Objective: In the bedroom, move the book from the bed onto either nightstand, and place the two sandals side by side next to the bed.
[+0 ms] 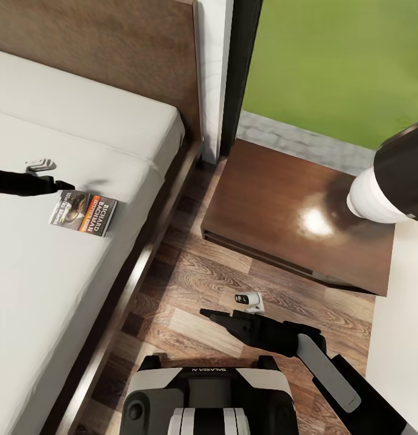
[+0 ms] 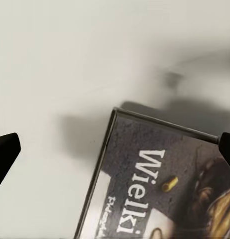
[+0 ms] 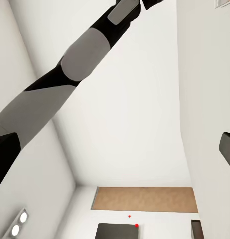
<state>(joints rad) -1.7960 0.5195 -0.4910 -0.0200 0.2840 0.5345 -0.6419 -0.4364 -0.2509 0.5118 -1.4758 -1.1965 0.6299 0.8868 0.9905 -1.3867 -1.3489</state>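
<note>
The small thin book with the grey cover and orange band (image 1: 83, 212) lies flat on the big low bed with the light mattress (image 1: 46, 290), close to the side nearest the shiny dark brown wooden nightstand (image 1: 275, 208). The nightstand stands on the wood floor just beside the bed, and its top looks bare.

The left claw (image 1: 63, 186) sits right at the book's far edge. In the left wrist view its two dark fingertips (image 2: 5, 152) are wide apart, one on each side of the book's corner (image 2: 159, 184), and nothing is between them yet. So the left claw is open and holds nothing.

What could go wrong? The book is thin and lies flat on a soft mattress. The claw could push it away or press it down and not get under an edge. It may also pinch just a corner, and then the book could slip out on the way to the nightstand.

The right claw (image 1: 212, 313) hangs low over the floor. I cannot tell if it is open or closed.
</note>
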